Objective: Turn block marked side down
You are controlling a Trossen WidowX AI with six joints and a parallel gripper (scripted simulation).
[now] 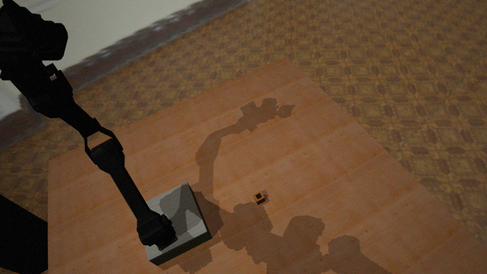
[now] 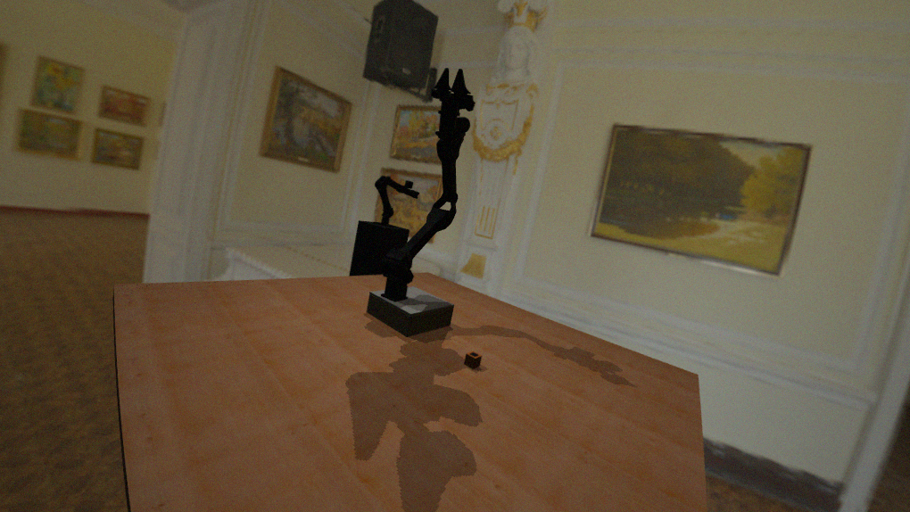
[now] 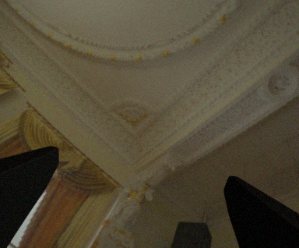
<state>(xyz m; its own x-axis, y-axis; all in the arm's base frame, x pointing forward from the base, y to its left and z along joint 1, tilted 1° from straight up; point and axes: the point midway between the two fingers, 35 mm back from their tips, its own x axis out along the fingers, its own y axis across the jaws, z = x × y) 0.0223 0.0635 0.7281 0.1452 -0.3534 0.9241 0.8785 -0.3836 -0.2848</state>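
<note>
The block (image 1: pixel 259 197) (image 2: pixel 473 359) is a small orange cube resting on the wooden table (image 1: pixel 322 170) (image 2: pixel 221 359). A dark square mark shows on its top face. My gripper (image 2: pixel 449 71) (image 3: pixel 143 171) is open and empty. It points up high above the table and the arm's base, far from the block. The block is not in the wrist view, which shows the ceiling between the two fingers.
The arm's grey base box (image 1: pixel 179 217) (image 2: pixel 410 318) stands on the table near the block. A black box (image 1: pixel 21 235) (image 2: pixel 379 248) with a small dark arm (image 2: pixel 384 194) on it stands behind the table. Arm shadows lie around the block.
</note>
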